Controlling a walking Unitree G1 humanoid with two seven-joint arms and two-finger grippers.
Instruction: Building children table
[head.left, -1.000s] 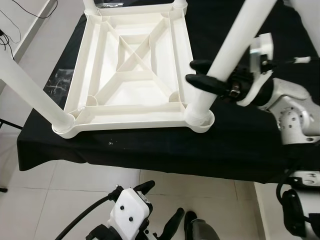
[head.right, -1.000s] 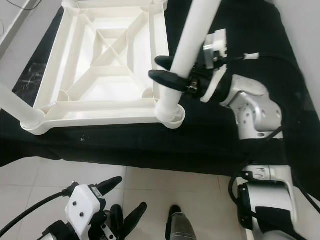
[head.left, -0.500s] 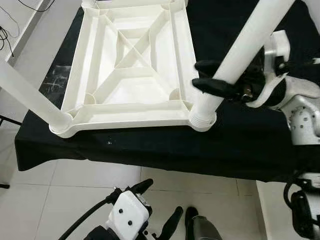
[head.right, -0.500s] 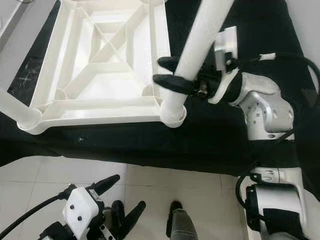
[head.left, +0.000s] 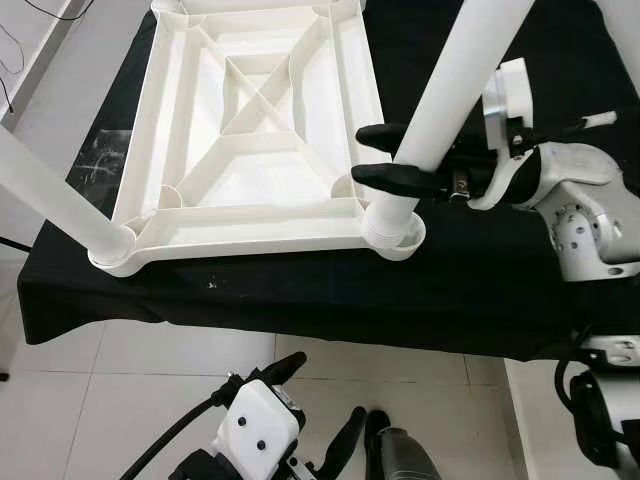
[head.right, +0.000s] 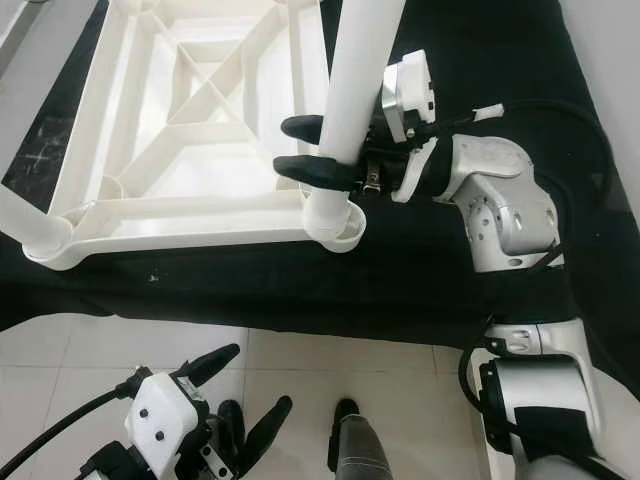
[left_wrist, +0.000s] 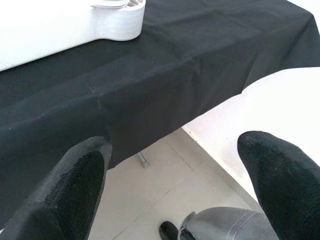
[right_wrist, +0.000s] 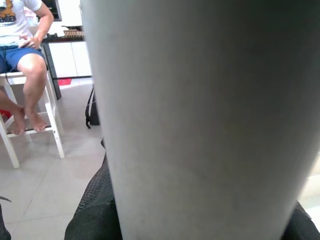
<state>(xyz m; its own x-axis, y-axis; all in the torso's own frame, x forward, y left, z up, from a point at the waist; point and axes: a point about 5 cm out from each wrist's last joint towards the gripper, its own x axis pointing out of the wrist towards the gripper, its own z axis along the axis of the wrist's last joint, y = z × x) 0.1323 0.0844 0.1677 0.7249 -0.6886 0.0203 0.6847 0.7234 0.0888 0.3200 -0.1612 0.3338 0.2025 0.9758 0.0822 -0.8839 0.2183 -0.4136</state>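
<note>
Since a second ago your right gripper (head.left: 385, 157) stays clamped on the leg (head.left: 450, 75), now steeper in the near-right socket of the upturned top (head.left: 260, 130) on the black cloth (head.left: 470, 290); likely seating. Left gripper (left_wrist: 172, 175) hangs idle, fingers wide

White ribbed tabletop (head.left: 250, 130) and white leg (head.left: 455, 70) at upper frame, on a plain black cloth (head.left: 480, 290) (pale grey floor tiles (head.left: 130, 390) below); black-fingered right pincer (head.left: 385, 155).
</note>
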